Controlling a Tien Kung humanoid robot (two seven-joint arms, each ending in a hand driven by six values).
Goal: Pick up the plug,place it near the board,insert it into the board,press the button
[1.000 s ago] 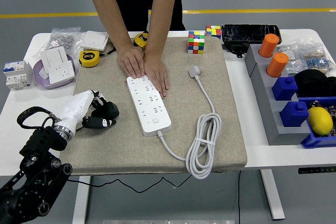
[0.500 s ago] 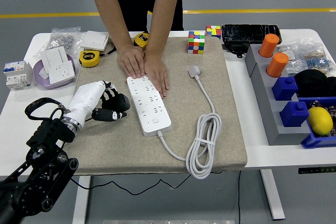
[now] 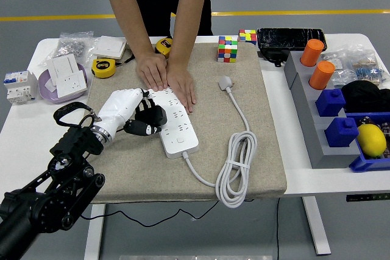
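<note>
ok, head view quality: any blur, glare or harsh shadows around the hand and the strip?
Head view: lighting even and diffuse, shadows soft; the left hand looks sharp, no clear motion blur; its black fingers cover the near left edge of the power strip, but the black plug they hold is visible; the white strip is bright but its sockets stay readable; no strong glare on the mat.

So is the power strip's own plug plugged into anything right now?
No. The white plug lies loose on the mat, its cable coiled beside the power strip.
</note>
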